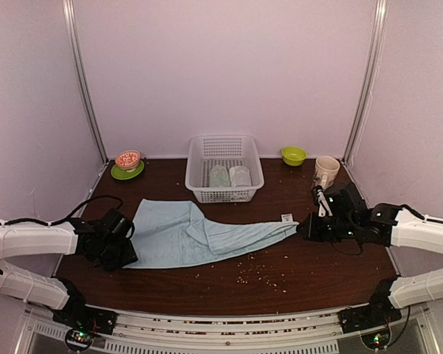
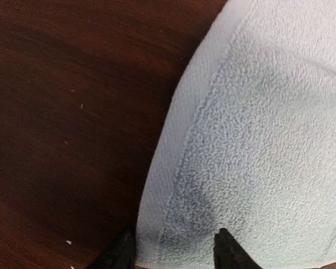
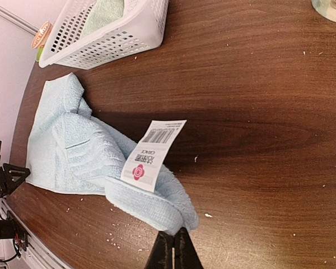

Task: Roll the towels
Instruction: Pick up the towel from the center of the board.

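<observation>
Dark wooden bench [image 1: 317,265]: I see the light blue towel [image 1: 177,232] spread in front of the white basket [image 1: 225,193]. Right jaws are fully closed, pinching its tagged corner. Left jaws stand partly apart, straddling its opposite edge, not clamped.

A large light blue towel [image 1: 184,234] lies on the dark wooden desk [image 1: 317,273]. Its left part is spread fairly flat with a diagonal fold, and its right part tapers into a narrow bunched tip pinched in the closed right hand [image 3: 173,232]. A white barcode label [image 3: 154,152] stands up near that tip, and the fuzzy left hem sits between the parted fingers of the left hand [image 2: 175,244]. Behind it, a pale green towel [image 1: 219,175] and a greyish-white towel [image 1: 241,175] sit rolled up side by side inside a white lattice basket [image 1: 221,195].
</observation>
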